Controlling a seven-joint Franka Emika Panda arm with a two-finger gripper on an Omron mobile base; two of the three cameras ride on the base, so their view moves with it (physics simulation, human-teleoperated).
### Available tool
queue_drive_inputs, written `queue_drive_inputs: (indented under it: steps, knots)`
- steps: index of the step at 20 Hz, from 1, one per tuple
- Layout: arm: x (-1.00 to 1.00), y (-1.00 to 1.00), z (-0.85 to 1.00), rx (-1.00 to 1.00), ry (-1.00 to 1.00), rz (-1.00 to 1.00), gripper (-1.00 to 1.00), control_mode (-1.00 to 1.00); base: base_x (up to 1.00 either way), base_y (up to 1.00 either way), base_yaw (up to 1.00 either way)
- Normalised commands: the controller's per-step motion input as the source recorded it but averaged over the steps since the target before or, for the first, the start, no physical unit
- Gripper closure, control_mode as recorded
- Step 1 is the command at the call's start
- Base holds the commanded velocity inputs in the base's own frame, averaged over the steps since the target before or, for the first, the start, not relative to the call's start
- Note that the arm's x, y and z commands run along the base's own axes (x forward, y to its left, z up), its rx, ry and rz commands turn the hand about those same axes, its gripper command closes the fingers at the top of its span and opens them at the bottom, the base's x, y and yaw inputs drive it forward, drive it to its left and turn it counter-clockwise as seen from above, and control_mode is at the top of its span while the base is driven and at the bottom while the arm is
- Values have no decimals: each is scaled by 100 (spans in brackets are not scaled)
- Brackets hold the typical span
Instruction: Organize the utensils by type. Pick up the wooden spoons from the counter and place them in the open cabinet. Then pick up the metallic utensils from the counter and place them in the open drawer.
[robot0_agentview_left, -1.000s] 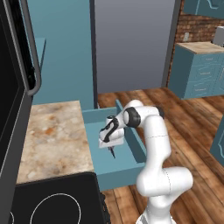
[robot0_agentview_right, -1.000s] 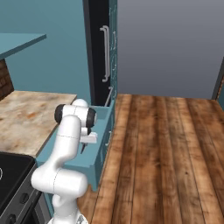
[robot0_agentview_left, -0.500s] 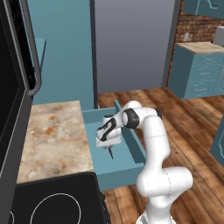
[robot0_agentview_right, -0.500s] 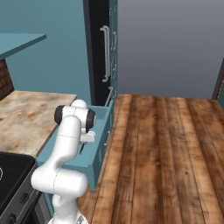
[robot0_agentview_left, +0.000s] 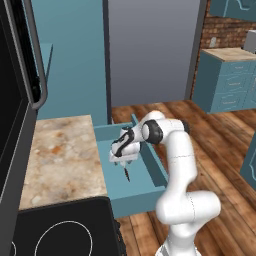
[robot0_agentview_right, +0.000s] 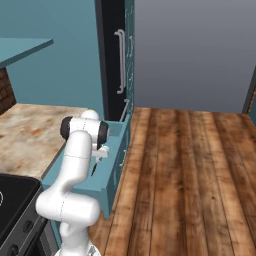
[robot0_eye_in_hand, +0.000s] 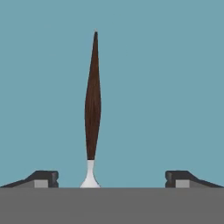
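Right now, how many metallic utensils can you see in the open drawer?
1. The dark-handled utensil with a silver neck is on the drawer floor, below the open jaws. Others may be hidden behind the arm.

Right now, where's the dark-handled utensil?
In the open drawer: the dark-handled utensil lies on the drawer floor below the spread fingers, touching neither, under the gripper.

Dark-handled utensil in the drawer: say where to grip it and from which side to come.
Grip the dark-handled utensil at the thick middle of its brown handle, probably the steadiest spot, since it tapers to a point at one end and narrows to a thin silver neck at the other. Come along the hand's present line, over the drawer, with the open gripper closing across the handle's width.
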Motion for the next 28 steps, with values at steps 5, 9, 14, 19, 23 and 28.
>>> queue_drive_inputs:
  steps: [5,9,14,19,23,28]
  knots:
    - [-45,-14,86,1,-11,0,-100,-100,0,0,0]
    - [-64,-14,100,0,-15,-2,-100,-100,0,0,0]
    - [-62,-11,100,0,-26,-3,-100,-100,0,0,0]
    - [-64,-18,98,2,-39,-6,-100,-100,0,0,0]
    - [-73,-19,85,3,-45,-6,-100,-100,0,0,0]
    - [-76,-18,83,4,-46,-6,-100,-100,0,0,0]
